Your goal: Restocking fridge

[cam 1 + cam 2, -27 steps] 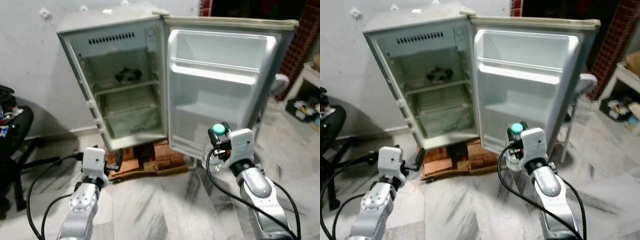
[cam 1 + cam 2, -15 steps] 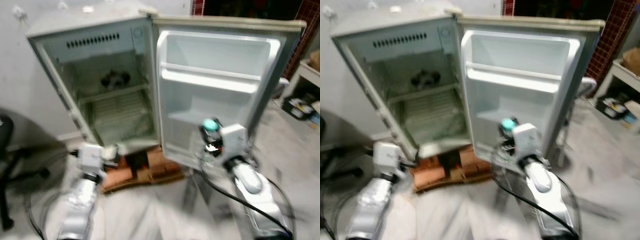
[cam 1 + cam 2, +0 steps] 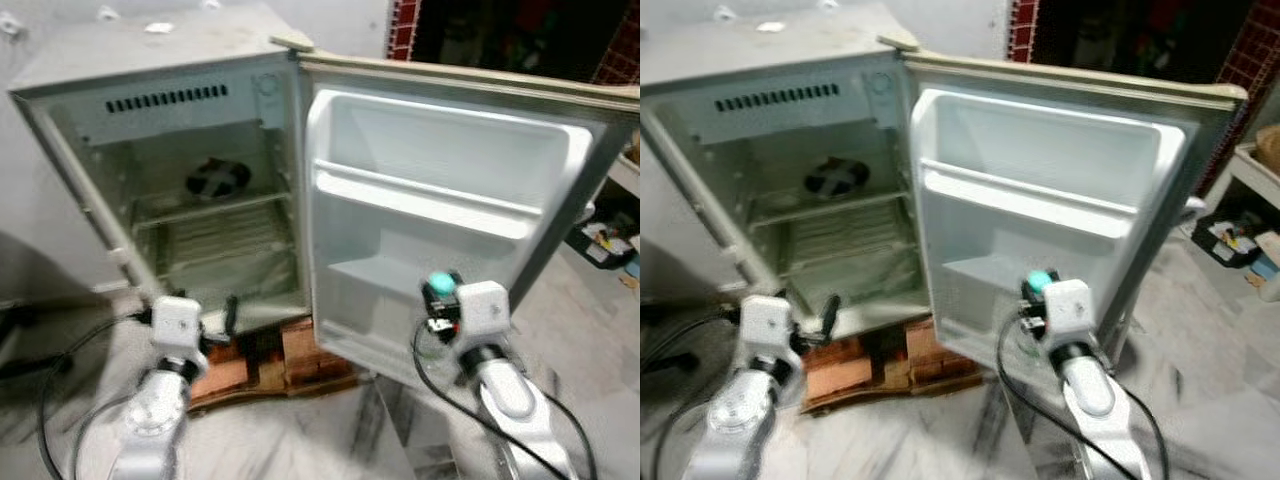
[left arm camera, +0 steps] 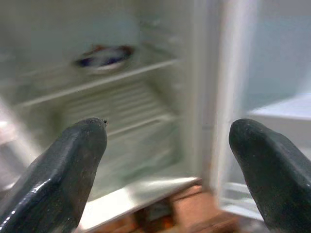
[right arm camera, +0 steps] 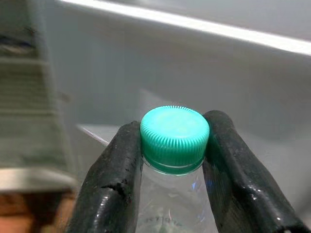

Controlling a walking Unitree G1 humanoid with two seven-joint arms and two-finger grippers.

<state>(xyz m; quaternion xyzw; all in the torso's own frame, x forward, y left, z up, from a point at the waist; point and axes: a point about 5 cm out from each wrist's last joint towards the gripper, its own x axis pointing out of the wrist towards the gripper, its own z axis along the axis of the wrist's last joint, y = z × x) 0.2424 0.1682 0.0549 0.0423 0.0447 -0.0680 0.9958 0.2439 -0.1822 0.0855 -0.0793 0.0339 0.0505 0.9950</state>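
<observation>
Our right gripper (image 5: 172,160) clamps a green-capped water bottle (image 5: 174,145) before the fridge door (image 3: 450,200). Our left gripper (image 4: 167,160) hangs open, empty. Next we likely seat it on the door's lower shelf (image 3: 385,275).

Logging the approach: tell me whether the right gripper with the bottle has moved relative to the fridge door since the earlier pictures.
Yes. The right gripper holding the bottle was already in front of the fridge door's lower part; it has since shifted and dipped a little, and is now by the lower door shelf.

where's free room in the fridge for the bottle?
Door shelves are bare, above and beside the bottle in the right pincer. The lower wire shelf is bare too. The upper shelf holds a bowl. The left pincer is open.
</observation>
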